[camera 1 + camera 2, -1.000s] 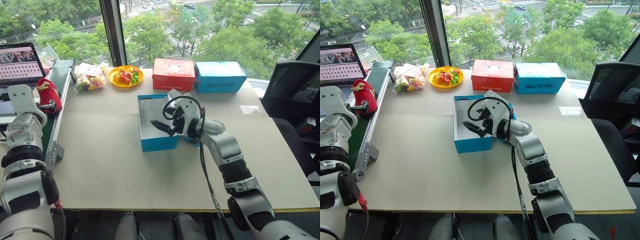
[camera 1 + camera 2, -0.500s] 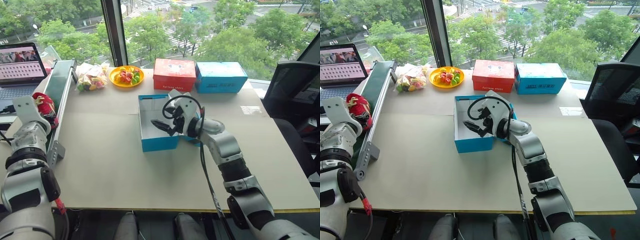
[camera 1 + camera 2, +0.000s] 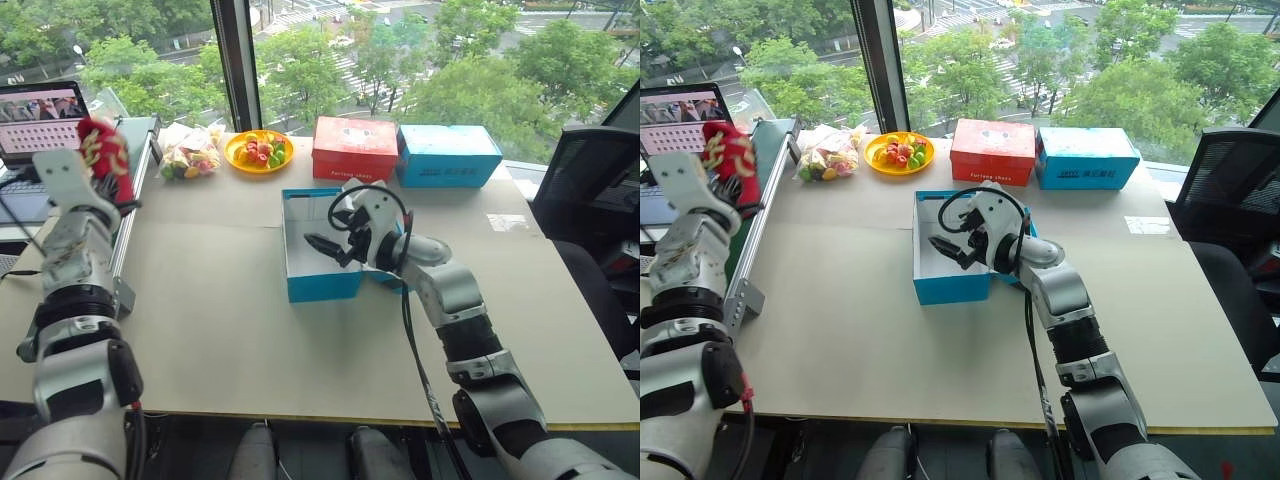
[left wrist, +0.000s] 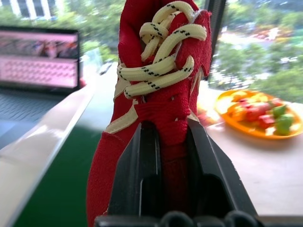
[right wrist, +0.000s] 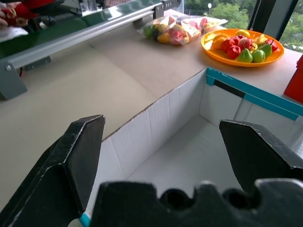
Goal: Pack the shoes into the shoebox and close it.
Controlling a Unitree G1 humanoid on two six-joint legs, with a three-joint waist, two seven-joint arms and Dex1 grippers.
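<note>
Item 1, shoe [image 4: 161, 71]: one red laced sneaker, clamped between the fingers of the left end effector [image 3: 100, 165] and held in the air well to the left of the box, above the green conveyor [image 3: 765, 165]. A second shoe cannot be made out.

Item 2, box [image 3: 320, 285]: blue, white inside, open and empty, on the counter [image 3: 200, 320].

Item 3, right end effector [image 3: 330, 247]: fingers wide apart, nothing held, hovering over the box's open top.

Risks, as judged:
- The shoe is gripped by its upper near the laces; it may swing or slip out during the carry to the box.
- The right end effector sits in the box opening; a clash of arms is likely unless it is withdrawn before the shoe arrives.
- The light box may be pushed along the counter if the shoe lands on its wall.

Surroundings: behind the box, a red box [image 3: 353, 148] and another blue box [image 3: 448, 155]; behind and left of it, a fruit plate [image 3: 258, 150] and a bag of fruit [image 3: 190, 155]. None lies on the direct path. A laptop [image 3: 40, 110] stands far left of the box.
</note>
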